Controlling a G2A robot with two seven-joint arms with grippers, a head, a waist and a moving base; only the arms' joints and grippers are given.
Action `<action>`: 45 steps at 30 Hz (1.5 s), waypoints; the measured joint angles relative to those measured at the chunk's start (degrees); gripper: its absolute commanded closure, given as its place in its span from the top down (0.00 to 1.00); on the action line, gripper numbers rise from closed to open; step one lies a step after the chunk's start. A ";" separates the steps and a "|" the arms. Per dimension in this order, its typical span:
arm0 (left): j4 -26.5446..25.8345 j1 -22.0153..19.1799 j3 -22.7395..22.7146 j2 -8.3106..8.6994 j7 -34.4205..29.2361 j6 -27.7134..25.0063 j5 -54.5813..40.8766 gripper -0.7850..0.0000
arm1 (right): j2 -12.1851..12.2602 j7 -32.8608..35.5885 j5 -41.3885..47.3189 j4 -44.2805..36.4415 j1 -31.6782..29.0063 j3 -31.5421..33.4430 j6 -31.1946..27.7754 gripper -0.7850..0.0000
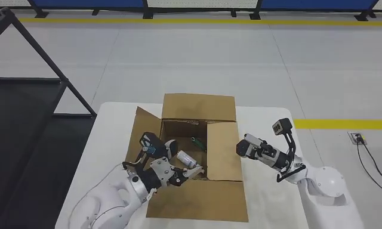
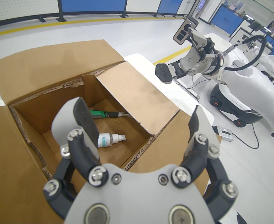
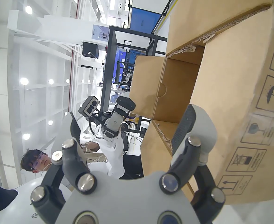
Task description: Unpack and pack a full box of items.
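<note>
Left arm, bent in from the near-left of the white table (image 1: 113,133): the left gripper (image 2: 139,111) points about level over the near-left corner of the brown corrugated cardboard box (image 1: 197,199), its 2 fingers (image 2: 82,115) spread wide and holding nothing. The box stands mid-table with 3 flaps folded outward and the right flap leaning inward over the opening. On its floor lies a white spray bottle with a teal label (image 2: 111,139), on its side, just past the left gripper. Beyond it, near the far wall, lies a green-handled tool (image 2: 102,113). Right arm, elbow bent: the right gripper (image 3: 130,120) points level at the right flap, just beside its outer edge, jaws spread and empty; whether it touches the flap cannot be told.
</note>
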 measured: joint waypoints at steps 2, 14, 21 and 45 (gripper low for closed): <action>1.81 -0.62 0.07 -0.29 0.53 2.52 -5.04 1.00 | -0.03 -1.04 1.39 -0.59 -0.45 -0.05 -0.20 1.00; 18.09 -14.03 9.57 -2.76 -7.98 13.32 -27.78 1.00 | 1.80 8.38 12.64 -2.28 -7.73 8.45 -7.51 1.00; 27.94 -21.76 15.83 -4.85 -9.96 19.16 -33.55 1.00 | 2.72 11.99 15.21 -2.81 -11.44 11.52 -9.36 1.00; 38.31 -27.23 20.44 -7.96 -7.58 11.93 -41.50 1.00 | 4.72 15.64 12.72 -4.36 -11.27 7.32 -10.57 1.00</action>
